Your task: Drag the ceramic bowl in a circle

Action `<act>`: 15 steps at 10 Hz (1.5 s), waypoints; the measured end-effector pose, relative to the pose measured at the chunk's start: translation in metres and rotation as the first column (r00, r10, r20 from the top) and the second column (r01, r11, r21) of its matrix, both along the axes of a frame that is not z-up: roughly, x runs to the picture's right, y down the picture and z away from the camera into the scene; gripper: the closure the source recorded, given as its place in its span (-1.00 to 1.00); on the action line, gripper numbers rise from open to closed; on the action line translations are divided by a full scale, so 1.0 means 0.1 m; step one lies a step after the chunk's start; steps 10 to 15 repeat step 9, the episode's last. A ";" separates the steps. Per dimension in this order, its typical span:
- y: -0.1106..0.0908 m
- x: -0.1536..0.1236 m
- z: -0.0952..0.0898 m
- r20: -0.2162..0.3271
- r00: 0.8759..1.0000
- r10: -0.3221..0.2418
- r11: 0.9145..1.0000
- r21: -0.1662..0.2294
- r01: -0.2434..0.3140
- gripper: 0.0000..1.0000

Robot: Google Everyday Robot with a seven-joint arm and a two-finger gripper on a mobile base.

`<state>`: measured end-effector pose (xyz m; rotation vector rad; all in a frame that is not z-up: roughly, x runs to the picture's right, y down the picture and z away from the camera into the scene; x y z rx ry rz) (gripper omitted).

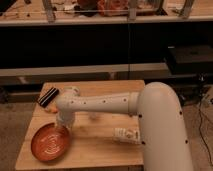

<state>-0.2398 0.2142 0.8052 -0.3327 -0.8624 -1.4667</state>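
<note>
The ceramic bowl (50, 142) is a wide, shallow orange-red dish with pale rings inside. It sits on the wooden table (100, 150) near the front left corner. My white arm (110, 105) reaches left across the table. My gripper (63, 123) points down at the bowl's far right rim.
A black ribbed object (48, 96) lies at the table's back left, with a small orange item (51, 108) beside it. A pale packet or bottle (126, 135) lies on its side right of the bowl. Dark shelving stands behind the table.
</note>
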 end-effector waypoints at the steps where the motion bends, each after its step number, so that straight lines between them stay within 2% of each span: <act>1: 0.01 0.04 0.01 -0.008 1.000 0.003 1.000 -0.002 -0.003 -0.14; 2: 0.03 0.10 0.02 -0.017 1.000 0.007 1.000 -0.007 -0.007 -0.10; 4: 0.09 0.22 0.03 -0.035 0.999 0.014 1.000 -0.015 -0.014 0.22; 6: 0.14 0.31 0.04 -0.050 0.999 0.012 1.000 -0.020 -0.013 0.34; 15: 0.17 0.35 0.03 -0.061 0.998 0.005 1.000 -0.021 -0.006 0.34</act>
